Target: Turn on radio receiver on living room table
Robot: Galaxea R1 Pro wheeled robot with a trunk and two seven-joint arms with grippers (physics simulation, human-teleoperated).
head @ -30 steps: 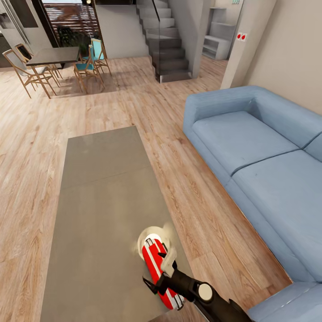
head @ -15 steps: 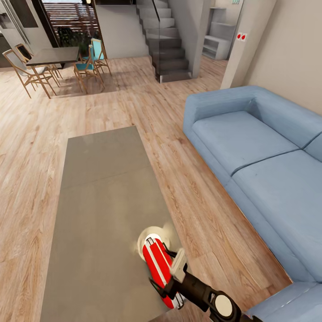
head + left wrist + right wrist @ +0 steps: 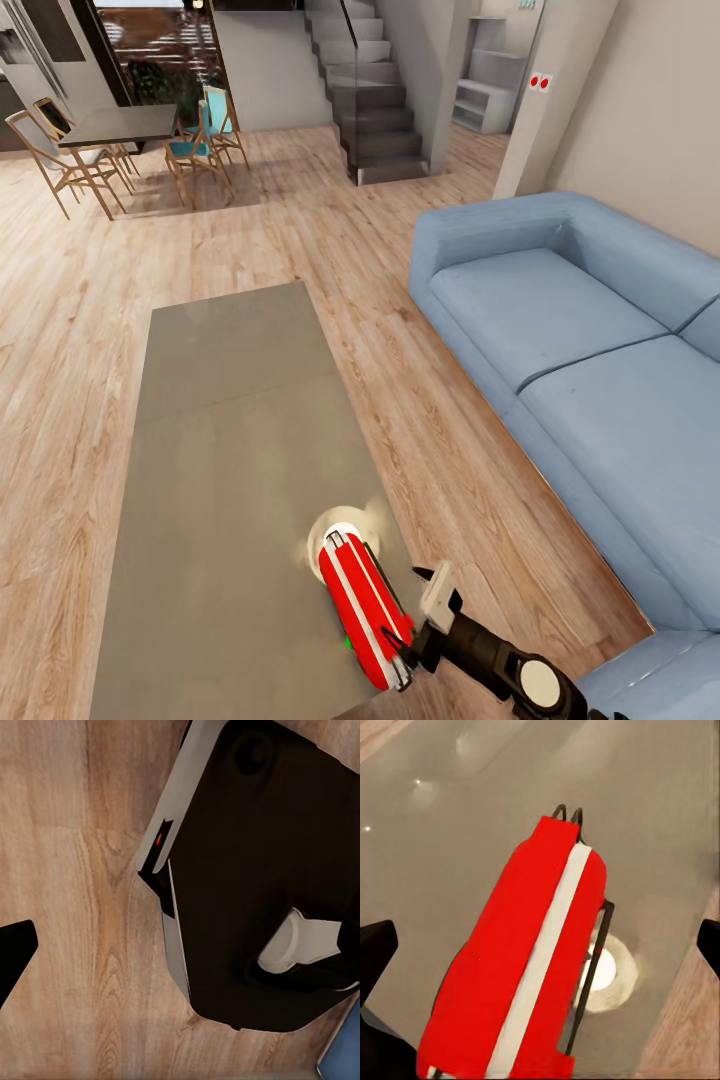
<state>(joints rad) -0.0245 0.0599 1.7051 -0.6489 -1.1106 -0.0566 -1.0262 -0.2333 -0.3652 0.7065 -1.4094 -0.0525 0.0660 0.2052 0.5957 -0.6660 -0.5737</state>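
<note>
Radio [image 3: 365, 610], lower centre on table [image 3: 230, 440]: looks rigid, light, smooth-shelled; likely slides. Take the thin handle. Right gripper [image 3: 425, 615] fingers apart, empty, beside it.

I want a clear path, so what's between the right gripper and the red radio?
Nothing. In the head view the right gripper sits just beside the red radio near the coffee table's edge; the right wrist view shows the radio directly ahead between open jaws.
</note>
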